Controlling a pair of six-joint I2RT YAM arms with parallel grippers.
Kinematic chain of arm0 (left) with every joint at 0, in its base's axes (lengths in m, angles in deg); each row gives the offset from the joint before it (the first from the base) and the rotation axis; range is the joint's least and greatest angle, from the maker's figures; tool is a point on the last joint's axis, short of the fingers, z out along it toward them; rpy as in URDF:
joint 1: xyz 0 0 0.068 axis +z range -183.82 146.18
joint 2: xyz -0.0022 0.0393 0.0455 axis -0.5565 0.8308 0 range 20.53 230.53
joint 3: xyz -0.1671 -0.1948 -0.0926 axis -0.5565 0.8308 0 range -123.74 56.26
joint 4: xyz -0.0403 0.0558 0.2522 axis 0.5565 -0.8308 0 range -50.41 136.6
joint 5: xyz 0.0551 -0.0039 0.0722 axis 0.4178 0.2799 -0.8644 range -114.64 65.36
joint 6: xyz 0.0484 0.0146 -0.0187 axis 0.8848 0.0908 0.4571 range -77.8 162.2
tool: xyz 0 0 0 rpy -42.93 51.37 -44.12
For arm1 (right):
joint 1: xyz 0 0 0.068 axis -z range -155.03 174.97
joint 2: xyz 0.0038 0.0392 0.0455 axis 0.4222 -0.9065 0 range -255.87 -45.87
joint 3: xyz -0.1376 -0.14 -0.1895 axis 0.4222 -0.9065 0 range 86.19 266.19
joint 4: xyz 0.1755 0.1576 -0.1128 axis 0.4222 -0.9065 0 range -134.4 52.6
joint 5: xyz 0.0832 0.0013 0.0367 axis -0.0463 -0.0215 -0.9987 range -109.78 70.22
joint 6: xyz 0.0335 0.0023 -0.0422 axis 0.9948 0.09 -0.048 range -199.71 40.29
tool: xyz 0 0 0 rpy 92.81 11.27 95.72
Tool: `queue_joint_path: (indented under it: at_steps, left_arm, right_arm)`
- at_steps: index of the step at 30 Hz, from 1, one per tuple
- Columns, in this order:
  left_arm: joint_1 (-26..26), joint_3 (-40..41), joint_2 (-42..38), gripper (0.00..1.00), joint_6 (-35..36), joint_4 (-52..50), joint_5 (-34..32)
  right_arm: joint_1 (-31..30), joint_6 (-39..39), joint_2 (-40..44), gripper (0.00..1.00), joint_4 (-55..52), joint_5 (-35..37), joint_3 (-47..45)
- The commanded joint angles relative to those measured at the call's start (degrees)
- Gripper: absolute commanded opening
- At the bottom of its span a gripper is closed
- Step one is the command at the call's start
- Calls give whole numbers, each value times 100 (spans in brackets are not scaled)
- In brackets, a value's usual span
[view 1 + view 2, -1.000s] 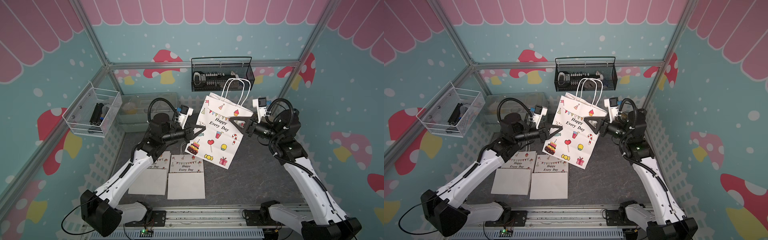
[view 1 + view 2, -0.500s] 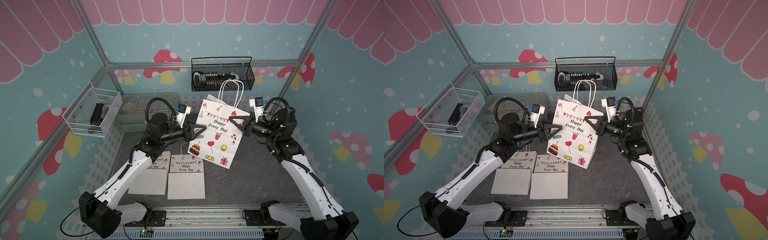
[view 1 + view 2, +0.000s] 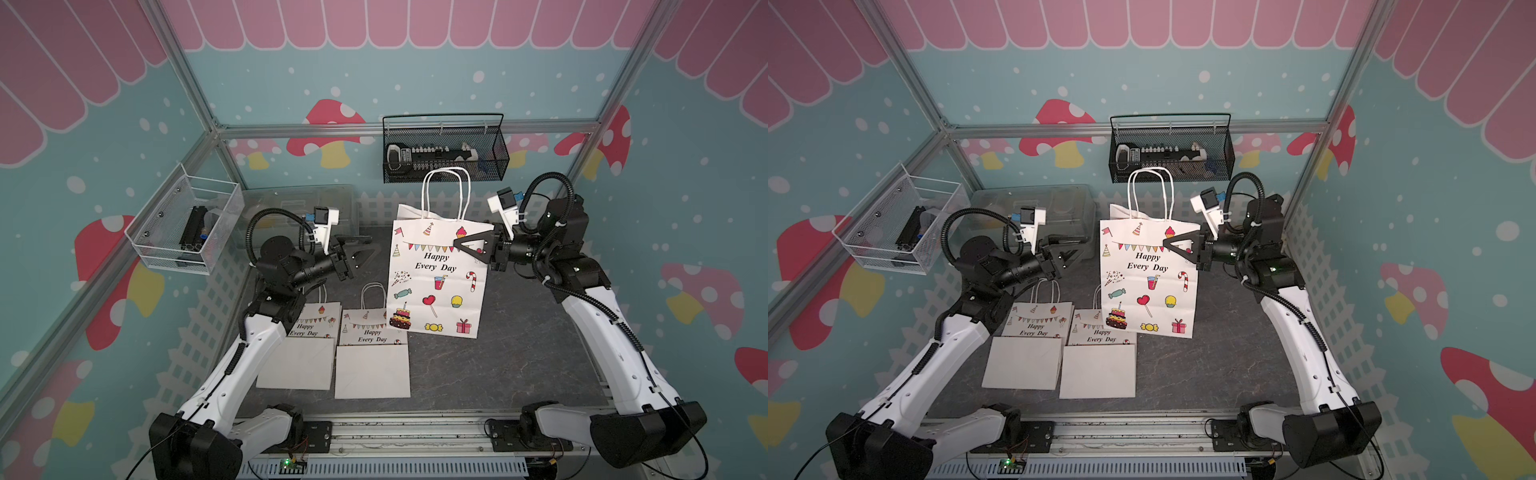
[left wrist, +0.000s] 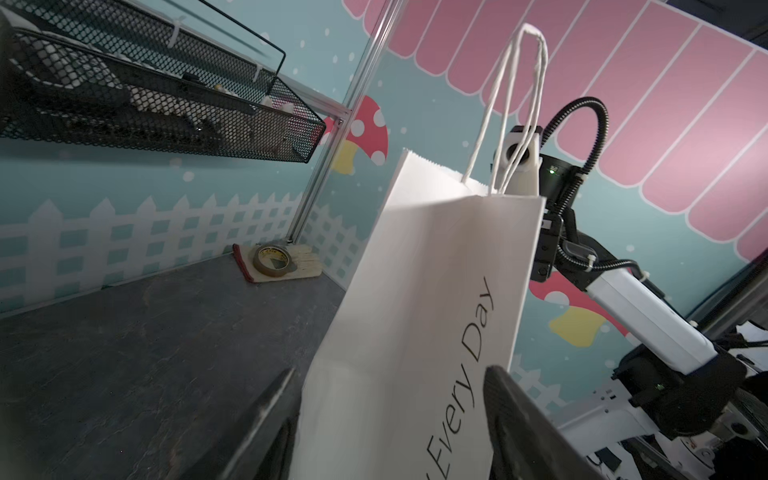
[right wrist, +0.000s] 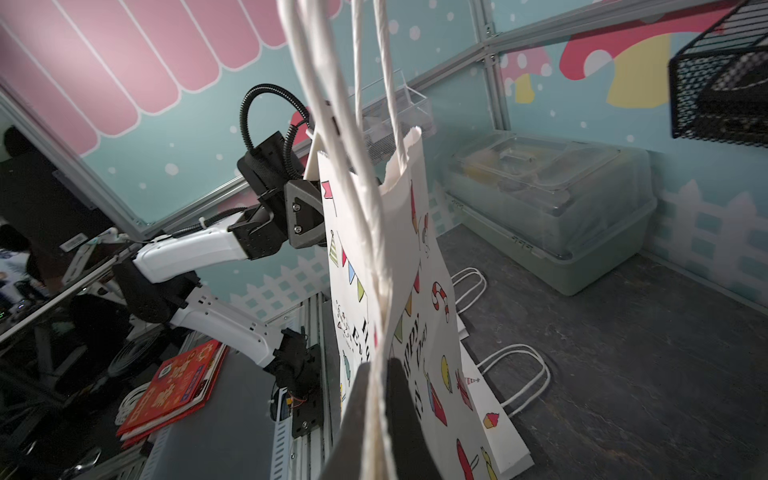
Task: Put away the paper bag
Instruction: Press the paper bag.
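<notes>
A white paper bag [image 3: 436, 282] [image 3: 1148, 282] printed "Happy Every Day" is held upright above the dark table, handles up. My right gripper [image 3: 457, 243] [image 3: 1168, 243] is shut on its upper right edge. In the right wrist view the jaws [image 5: 379, 365] pinch the bag's edge [image 5: 432, 332], below its cord handles. My left gripper [image 3: 371, 246] [image 3: 1081, 246] is open, a short way left of the bag and not touching it. In the left wrist view the bag [image 4: 436, 270] fills the space ahead of the open left gripper [image 4: 390, 370].
Two folded bags [image 3: 299, 345] [image 3: 372, 361] lie flat at the front left. A black wire basket [image 3: 444, 153] hangs on the back wall above the bag, and a white wire basket [image 3: 187, 224] hangs on the left wall. A lidded plastic box [image 3: 291, 208] sits back left. Tape roll [image 4: 272, 259] in the back right corner.
My left gripper opened, let go of the bag and drew back to the left. My right gripper shut on the bag's right edge. The bag swung from tilted to upright.
</notes>
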Motion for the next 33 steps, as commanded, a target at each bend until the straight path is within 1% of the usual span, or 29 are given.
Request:
queue_joint_path:
  at_steps: [1,3,6,7,12,19,22,25,29,31,33]
  left_arm:
    - [13,85,-262,73,148,295,798]
    - [7,115,-292,74,301,157,1073]
    - [-15,65,-261,75,625,-270,1292]
    - [-26,44,-240,75,726,-395,1312]
    - [-59,88,-175,76,1143,-708,1338]
    - [-107,-142,56,80,2326,-2301,1412]
    - [-94,-325,120,81,3024,-3225,940]
    - [9,-568,61,81,3623,-4163,116]
    - [163,-484,-346,81,3671,-4219,-706]
    - [176,-346,-586,81,3634,-4054,-1096]
    - [177,-218,-723,81,3554,-3831,-1088]
  right_arm:
    - [16,-111,-250,1,107,-1080,309]
    - [16,397,-360,0,757,-1301,363]
    - [11,1544,-601,0,2102,-1493,463]
    - [13,1702,-718,0,2225,-1572,584]
    - [7,1907,-1152,0,2188,-1776,1150]
    - [4,2159,-1349,0,2185,-1899,1779]
    - [24,2218,-1325,0,2176,-1931,2003]
    - [36,2258,-1274,0,2163,-1935,2062]
    - [105,2202,-1100,0,2167,-1952,1948]
    - [124,2138,-1031,0,2118,-1952,1935]
    - [123,2113,-1025,0,2084,-1943,1946]
